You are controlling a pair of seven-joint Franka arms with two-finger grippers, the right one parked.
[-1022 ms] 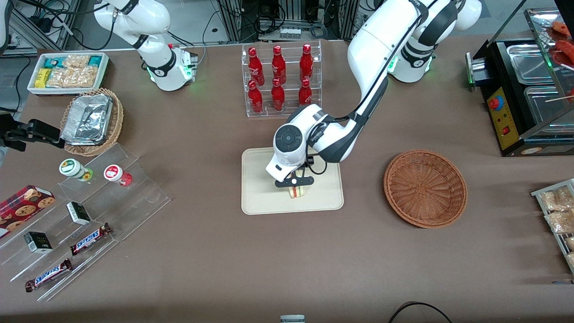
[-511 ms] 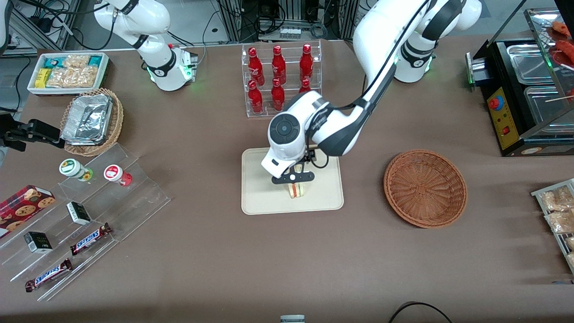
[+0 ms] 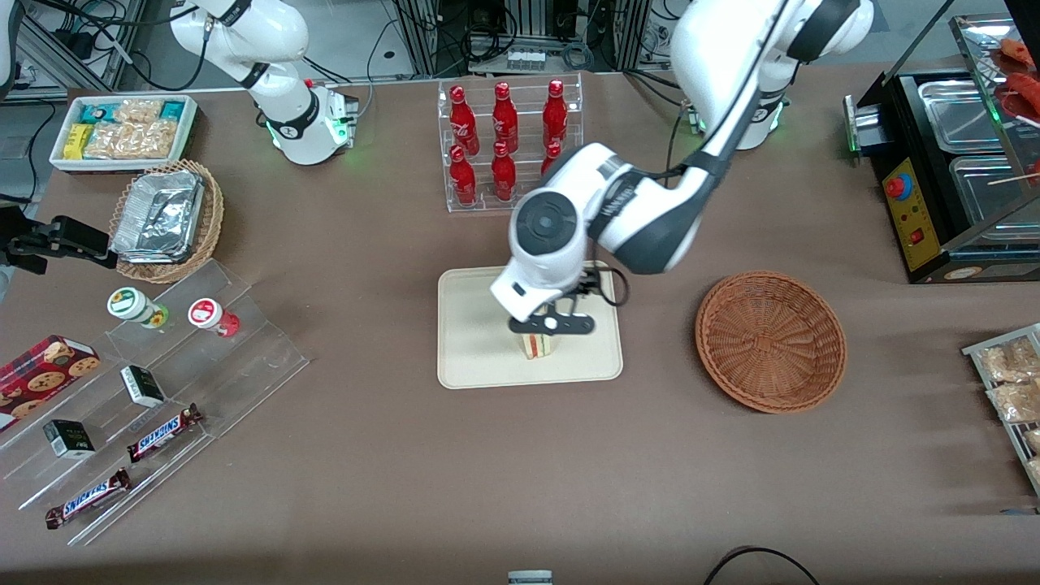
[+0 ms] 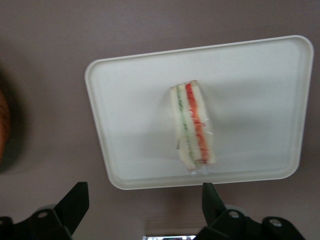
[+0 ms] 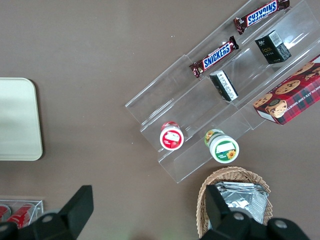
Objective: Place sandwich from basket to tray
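The sandwich (image 3: pixel 537 345) (image 4: pixel 192 128) stands on its edge on the cream tray (image 3: pixel 471 357) (image 4: pixel 130 100), near the tray's middle, with red and green layers showing. My left gripper (image 3: pixel 552 325) (image 4: pixel 145 200) hangs open above the sandwich, well clear of it, with nothing between its black fingers (image 4: pixel 74 202). The reddish-brown wicker basket (image 3: pixel 770 340) sits empty beside the tray, toward the working arm's end of the table.
A clear rack of red bottles (image 3: pixel 508 142) stands farther from the front camera than the tray. A clear stepped display with snack bars and jars (image 3: pixel 154 382), a foil-container basket (image 3: pixel 166 219) and a white snack bin (image 3: pixel 123 130) lie toward the parked arm's end.
My gripper has risen off the sandwich and drifted slightly toward the basket; the sandwich stays on the tray, released.
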